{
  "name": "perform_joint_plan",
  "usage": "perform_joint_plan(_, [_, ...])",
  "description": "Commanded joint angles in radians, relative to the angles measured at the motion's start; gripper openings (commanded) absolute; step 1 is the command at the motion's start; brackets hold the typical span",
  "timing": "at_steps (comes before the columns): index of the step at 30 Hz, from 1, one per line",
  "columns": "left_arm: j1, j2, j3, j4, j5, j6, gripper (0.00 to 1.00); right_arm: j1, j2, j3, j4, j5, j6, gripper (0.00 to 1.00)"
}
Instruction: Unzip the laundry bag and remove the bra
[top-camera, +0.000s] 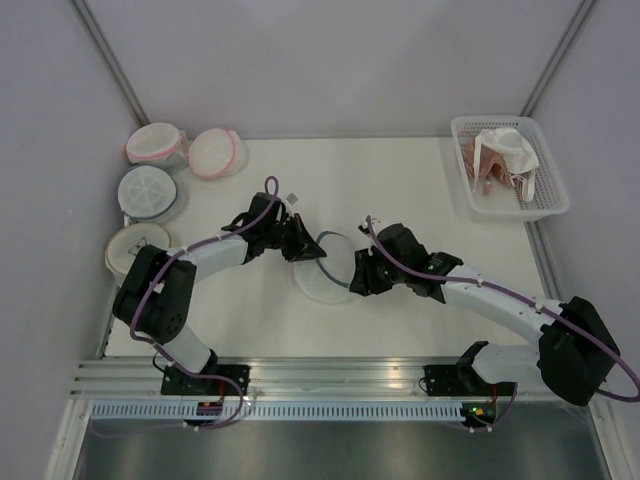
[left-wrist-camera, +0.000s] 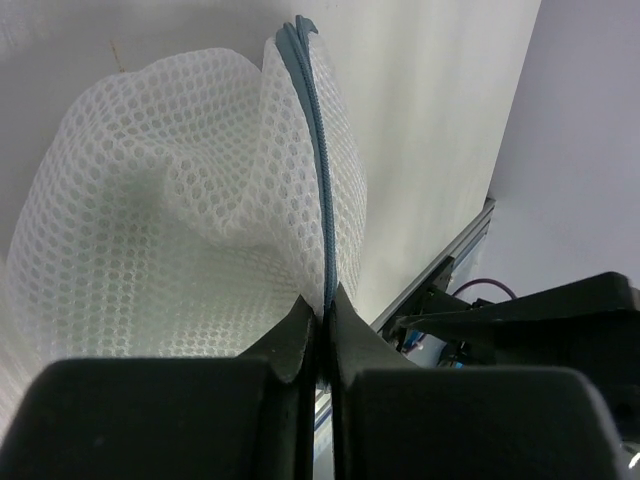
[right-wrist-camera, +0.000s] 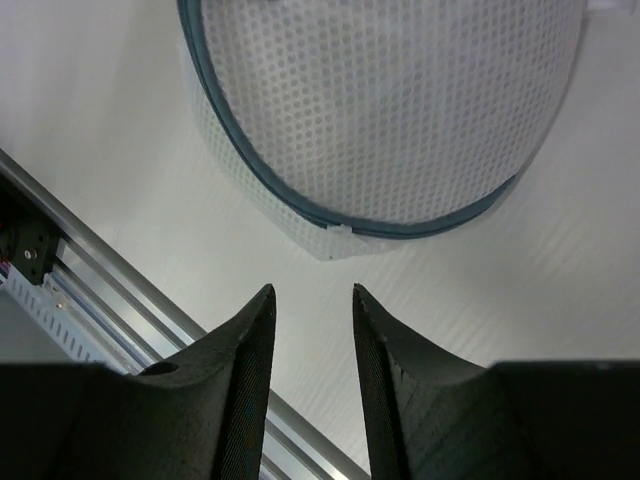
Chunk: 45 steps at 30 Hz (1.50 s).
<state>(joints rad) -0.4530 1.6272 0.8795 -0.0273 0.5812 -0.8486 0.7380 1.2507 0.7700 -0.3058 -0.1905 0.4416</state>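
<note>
Your left pincer (left-wrist-camera: 322, 310) was pressed together on the dark zip rim (left-wrist-camera: 318, 170) of the laundry bag (left-wrist-camera: 170, 220), pinching it upright at the middle of the wrist view. Your right pincer (right-wrist-camera: 312, 300) stood spread and empty, just below the bag's rim in its own view. The bag lay on the tabletop (top-camera: 400, 190), at the centre of the top view, between both arms.

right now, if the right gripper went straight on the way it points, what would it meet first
Most likely the laundry bag, at its dark zip rim by the small white tab. The right gripper, jaws open, aims there, though depth is unclear.
</note>
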Motion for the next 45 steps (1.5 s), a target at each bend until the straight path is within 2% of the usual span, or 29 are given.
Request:
perform_joint_plan(1, [0.005,0.016,-0.014,0.059,-0.001,-0.030,0.02,0.000,0.019,-0.047,0.079,-0.066,0.034,0.42])
perform_joint_plan(4, [0.010,0.025,-0.014,0.059,-0.004,-0.030,0.02,0.006,0.047,-0.061,0.117,-0.072,0.034,0.37])
perform_joint_plan(10, [0.014,0.036,-0.014,0.069,0.008,-0.037,0.02,0.008,0.105,-0.035,0.157,-0.061,0.017,0.35])
perform_joint_plan(20, [0.016,0.037,-0.027,0.081,0.022,-0.035,0.02,0.008,0.193,0.031,0.139,0.057,-0.040,0.36])
perform_joint_plan(28, [0.017,0.054,-0.027,0.092,0.035,-0.035,0.02,0.008,0.222,0.060,0.091,0.157,-0.083,0.41])
perform_joint_plan(32, [0.017,0.062,-0.025,0.101,0.043,-0.040,0.02,0.008,0.236,0.057,0.097,0.160,-0.096,0.41])
perform_joint_plan(35, [0.017,0.063,-0.027,0.107,0.048,-0.044,0.02,0.008,0.248,0.057,0.109,0.145,-0.096,0.35])
perform_joint_plan(37, [0.017,0.063,-0.027,0.109,0.049,-0.044,0.02,0.008,0.253,0.052,0.120,0.134,-0.089,0.26])
perform_joint_plan(38, [0.019,0.063,-0.028,0.109,0.048,-0.044,0.02,0.006,0.253,0.052,0.123,0.126,-0.087,0.22])
perform_joint_plan(39, [0.020,0.063,-0.028,0.109,0.048,-0.044,0.02,0.006,0.253,0.051,0.123,0.117,-0.083,0.11])
perform_joint_plan(41, [0.023,0.063,-0.030,0.109,0.049,-0.046,0.02,0.008,0.247,0.046,0.123,0.109,-0.075,0.00])
perform_joint_plan(45, [0.030,0.065,-0.030,0.115,0.049,-0.046,0.02,0.008,0.202,0.034,0.103,0.098,-0.066,0.00])
